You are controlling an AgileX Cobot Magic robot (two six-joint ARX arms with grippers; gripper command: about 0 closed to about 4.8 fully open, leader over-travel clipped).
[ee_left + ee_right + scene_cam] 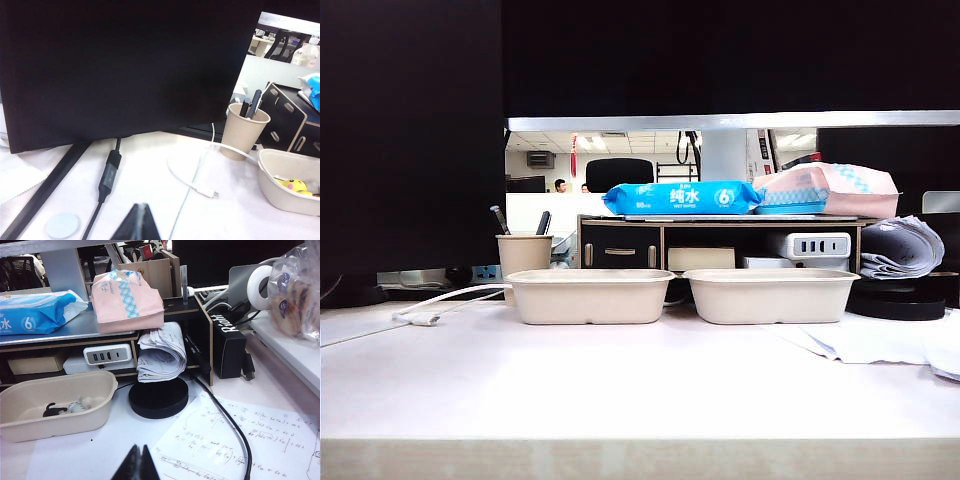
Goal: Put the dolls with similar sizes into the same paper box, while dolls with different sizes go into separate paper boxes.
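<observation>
Blue wet-wipes pack [682, 197] and pink tissue pack [826, 189] atop the dark shelf [720, 243] — beige pen cup [523, 255] beside it.

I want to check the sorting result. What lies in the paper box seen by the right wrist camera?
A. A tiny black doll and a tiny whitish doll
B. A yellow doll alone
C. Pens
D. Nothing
A: in the right wrist view the paper box holds the tiny black doll beside the tiny whitish doll.
</observation>
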